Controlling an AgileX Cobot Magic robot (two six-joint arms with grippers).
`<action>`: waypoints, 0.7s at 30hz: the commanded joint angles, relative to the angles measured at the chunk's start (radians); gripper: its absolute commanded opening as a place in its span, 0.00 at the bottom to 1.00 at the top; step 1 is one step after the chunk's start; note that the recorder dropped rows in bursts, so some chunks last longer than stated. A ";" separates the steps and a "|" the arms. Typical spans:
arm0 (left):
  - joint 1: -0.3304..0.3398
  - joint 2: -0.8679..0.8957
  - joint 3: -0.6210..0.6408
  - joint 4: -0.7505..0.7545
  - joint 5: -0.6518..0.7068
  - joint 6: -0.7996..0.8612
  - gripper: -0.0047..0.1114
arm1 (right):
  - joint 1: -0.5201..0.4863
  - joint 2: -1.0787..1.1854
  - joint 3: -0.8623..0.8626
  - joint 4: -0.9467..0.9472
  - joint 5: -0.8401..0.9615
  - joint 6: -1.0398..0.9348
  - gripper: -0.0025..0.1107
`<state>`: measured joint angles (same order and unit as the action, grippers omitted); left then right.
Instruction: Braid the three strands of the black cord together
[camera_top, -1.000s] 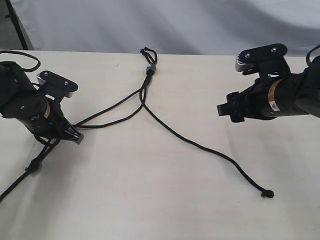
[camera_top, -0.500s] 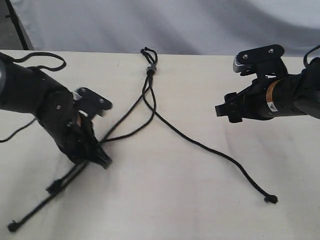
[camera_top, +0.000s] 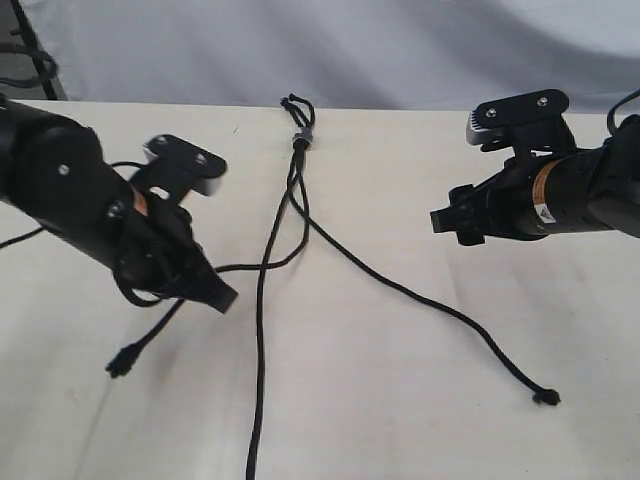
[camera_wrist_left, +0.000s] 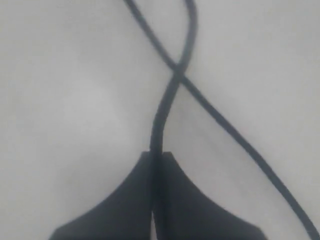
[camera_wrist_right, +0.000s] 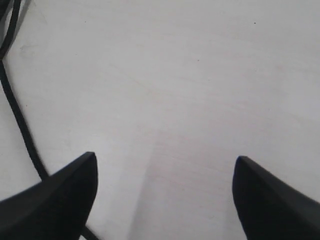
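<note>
One strand (camera_wrist_left: 159, 120) is clamped in the left jaws, right jaws spread empty; if tugged, it could be lost.

No readable text; right arm (camera_top: 592, 186) bears an orange-and-white label (camera_top: 541, 198), print too small to make out; orange patch (camera_top: 140, 205) on left arm (camera_top: 58, 185) likewise illegible.

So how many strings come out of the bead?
3 strands: the right strand ends in a knot, the middle strand runs off the picture's bottom, the left strand is pinched in the left gripper.
</note>
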<state>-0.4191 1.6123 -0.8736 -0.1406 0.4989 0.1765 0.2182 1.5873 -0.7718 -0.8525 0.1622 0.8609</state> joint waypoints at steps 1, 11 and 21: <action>0.123 -0.017 0.048 0.012 -0.027 -0.010 0.05 | -0.007 0.002 -0.006 -0.009 0.001 -0.001 0.65; 0.224 0.102 0.151 0.007 -0.240 -0.010 0.05 | -0.007 0.002 -0.006 -0.009 -0.003 0.007 0.65; 0.224 0.133 0.151 -0.006 -0.262 -0.038 0.37 | 0.052 0.002 -0.006 0.045 -0.046 0.007 0.65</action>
<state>-0.1989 1.7438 -0.7276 -0.1402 0.2440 0.1554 0.2341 1.5873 -0.7718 -0.8193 0.1353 0.8647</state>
